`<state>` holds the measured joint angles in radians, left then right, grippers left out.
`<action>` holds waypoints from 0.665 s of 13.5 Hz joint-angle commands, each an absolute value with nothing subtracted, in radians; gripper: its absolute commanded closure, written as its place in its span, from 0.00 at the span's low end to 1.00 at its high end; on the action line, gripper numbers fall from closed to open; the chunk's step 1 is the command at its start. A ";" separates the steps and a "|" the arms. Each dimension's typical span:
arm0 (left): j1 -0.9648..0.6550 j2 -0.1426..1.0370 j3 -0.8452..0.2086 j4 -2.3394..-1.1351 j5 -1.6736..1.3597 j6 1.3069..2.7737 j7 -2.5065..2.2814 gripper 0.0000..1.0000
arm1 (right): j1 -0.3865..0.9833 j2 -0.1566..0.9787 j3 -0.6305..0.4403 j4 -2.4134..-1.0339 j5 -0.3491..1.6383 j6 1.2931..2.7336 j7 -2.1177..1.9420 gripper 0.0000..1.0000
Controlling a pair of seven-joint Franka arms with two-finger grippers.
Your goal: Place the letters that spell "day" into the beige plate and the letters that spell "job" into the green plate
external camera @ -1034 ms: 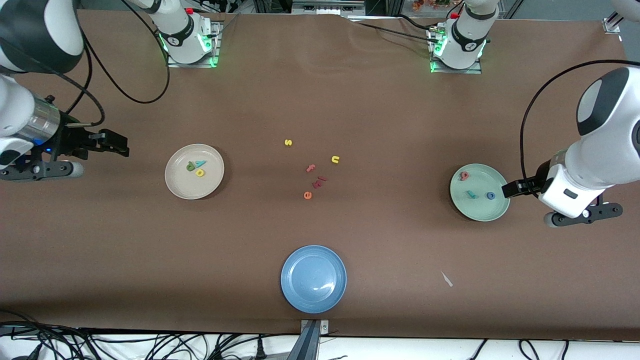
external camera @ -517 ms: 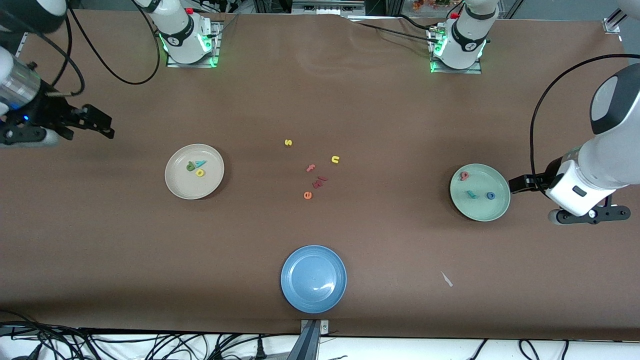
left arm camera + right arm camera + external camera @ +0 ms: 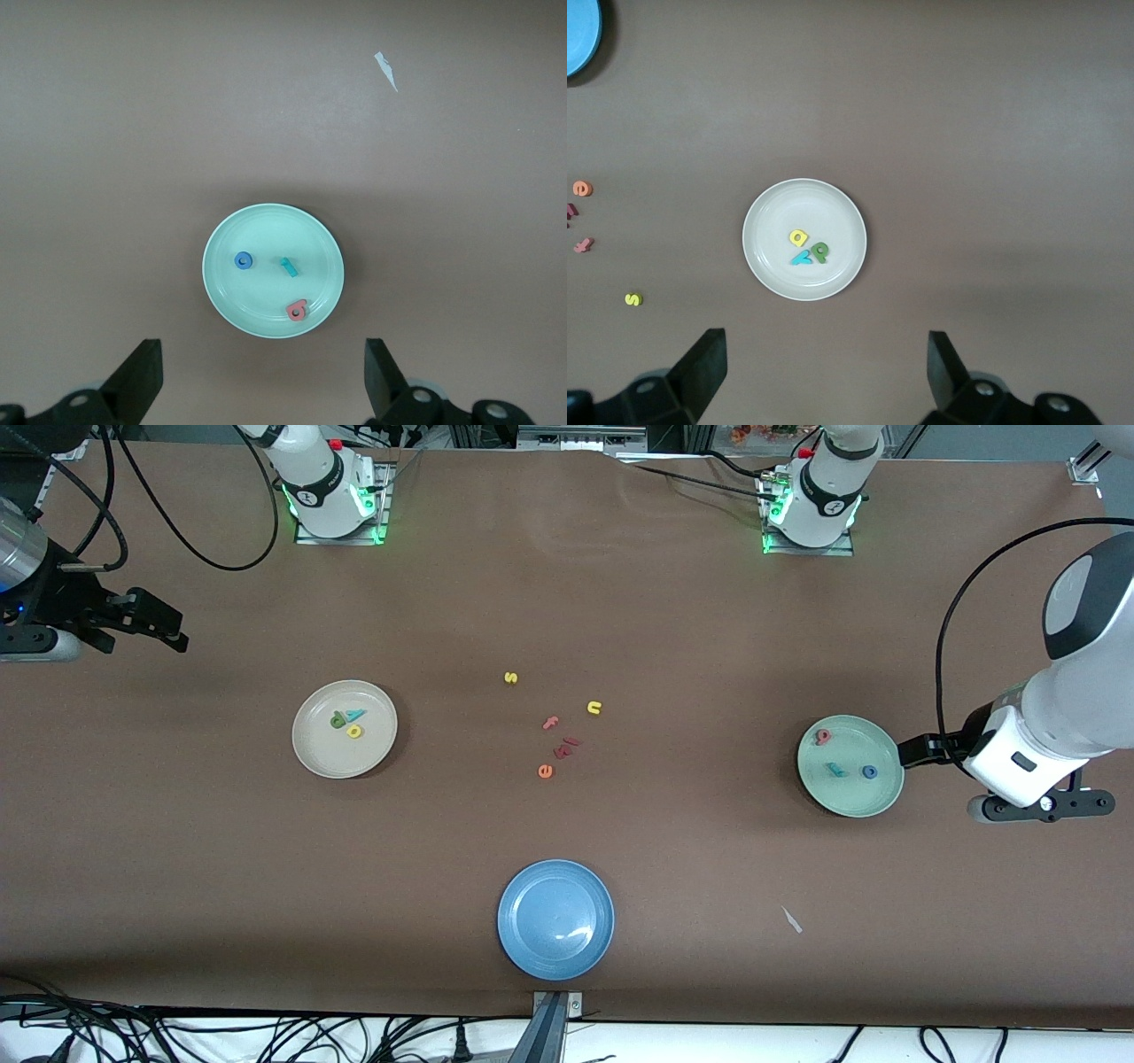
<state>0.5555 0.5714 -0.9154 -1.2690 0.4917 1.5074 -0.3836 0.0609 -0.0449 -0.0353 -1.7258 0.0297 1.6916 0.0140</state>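
Note:
The beige plate (image 3: 312, 751) holds a dark green letter (image 3: 337, 721), a teal "y" (image 3: 355, 714) and a yellow letter (image 3: 354, 732). In the right wrist view the beige plate (image 3: 769, 239) shows all three letters. My right gripper (image 3: 177, 634) (image 3: 824, 352) hangs open and empty over bare table toward the right arm's end. The green plate (image 3: 842, 797) (image 3: 266, 301) holds a salmon "b" (image 3: 823, 736) (image 3: 297, 311), a teal "j" (image 3: 834, 770) (image 3: 287, 266) and a blue "o" (image 3: 870, 772) (image 3: 243, 260). My left gripper (image 3: 908, 751) (image 3: 262, 356) is open and empty just off that plate's rim.
A blue plate (image 3: 532, 948) sits near the front camera's edge. Loose letters lie mid-table: yellow "s" (image 3: 510, 677), yellow "u" (image 3: 594, 708), pink "f" (image 3: 550, 723), orange "e" (image 3: 545, 771) and dark red pieces (image 3: 567, 746). A white scrap (image 3: 791, 919) lies nearer the camera than the green plate.
My right gripper has drawn away from the beige plate toward the table's corner at the right arm's end. My left gripper rose slightly, just off the green plate's rim. Both stayed open.

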 commanded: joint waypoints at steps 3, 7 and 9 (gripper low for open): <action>0.479 0.575 -0.840 -1.233 0.471 1.506 -0.350 0.00 | 0.046 -0.045 0.005 -1.721 0.031 1.667 0.020 0.00; 0.313 0.545 -0.570 -1.184 0.304 1.525 -0.247 0.00 | 0.051 -0.028 0.006 -1.697 0.032 1.667 0.012 0.00; 0.194 0.502 -0.369 -1.186 0.192 1.526 -0.201 0.00 | 0.048 -0.028 0.005 -1.698 0.034 1.667 0.014 0.00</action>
<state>0.2936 0.5580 -0.5316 -1.1924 0.2813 1.5304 -0.2668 0.0608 -0.0372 -0.0034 -1.7219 0.0296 1.6818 0.0149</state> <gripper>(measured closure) 0.000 0.000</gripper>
